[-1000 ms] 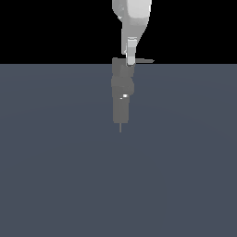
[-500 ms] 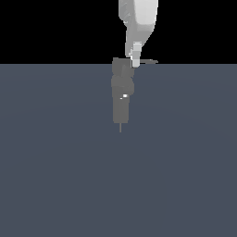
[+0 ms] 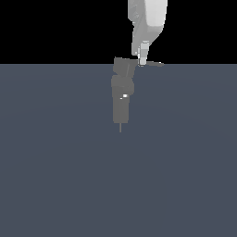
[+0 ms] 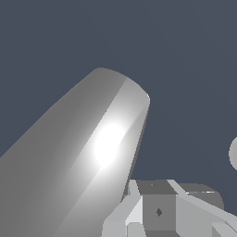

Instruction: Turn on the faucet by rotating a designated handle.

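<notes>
At the far edge of the flat slate-blue ground plane (image 3: 55, 176), exterior view: one small matte grey faucet of stacked blocky and rounded segments (image 3: 122, 95), with a tiny white highlight on its middle section and a thin pin hanging below. Joined to its boxy top block is the thin flat grey lever handle (image 3: 152, 64), its long axis lying level and running out toward the exterior view's right.

Same view: glossy white robot arm (image 3: 147, 21) descending from the upper edge; its pale end effector (image 3: 142, 59) sits directly over the handle's inner stretch, just beside the top block on the exterior view's right. It appears to touch the blade, though actual contact is too small to confirm. The free tip of the handle lies further right of the end effector, the faucet body to its left and below. How far the fingers are spread, and whether they hold anything, cannot be told.

Wrist view: a large, smooth grey rounded form fills the near field, with a bright glare patch; blocky grey and white parts lie beside it. Identity of these uncertain.

Judgement: rotation will need a sideways push across the blade's long axis, about the top block.
</notes>
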Controlling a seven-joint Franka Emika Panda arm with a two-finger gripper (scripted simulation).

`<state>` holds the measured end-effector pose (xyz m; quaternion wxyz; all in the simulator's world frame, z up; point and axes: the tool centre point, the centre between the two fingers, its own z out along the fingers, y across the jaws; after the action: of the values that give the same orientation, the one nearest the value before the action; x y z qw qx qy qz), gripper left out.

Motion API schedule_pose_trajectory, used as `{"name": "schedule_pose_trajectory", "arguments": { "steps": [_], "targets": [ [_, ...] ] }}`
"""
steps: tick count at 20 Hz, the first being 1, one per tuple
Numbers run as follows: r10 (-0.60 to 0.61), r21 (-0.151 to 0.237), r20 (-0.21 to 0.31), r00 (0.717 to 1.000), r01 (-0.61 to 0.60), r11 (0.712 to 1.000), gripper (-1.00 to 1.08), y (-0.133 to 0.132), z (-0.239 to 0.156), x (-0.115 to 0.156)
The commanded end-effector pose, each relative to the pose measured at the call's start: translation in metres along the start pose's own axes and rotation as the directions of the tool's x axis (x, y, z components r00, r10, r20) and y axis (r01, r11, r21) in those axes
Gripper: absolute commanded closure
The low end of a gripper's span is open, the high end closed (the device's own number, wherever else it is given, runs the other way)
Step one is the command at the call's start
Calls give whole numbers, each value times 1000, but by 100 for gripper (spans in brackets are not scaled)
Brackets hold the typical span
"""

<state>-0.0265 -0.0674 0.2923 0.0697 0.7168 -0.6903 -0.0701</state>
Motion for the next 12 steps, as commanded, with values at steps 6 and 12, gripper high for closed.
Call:
{"name": "schedule_pose_trajectory", "arguments": {
  "steps": [6, 12],
  "targets": [
    [34, -2, 1, 999, -34, 999, 108, -12, 3, 38],
    [39, -1, 1, 999, -39, 999, 108, -23, 2, 55]
  ]
}}
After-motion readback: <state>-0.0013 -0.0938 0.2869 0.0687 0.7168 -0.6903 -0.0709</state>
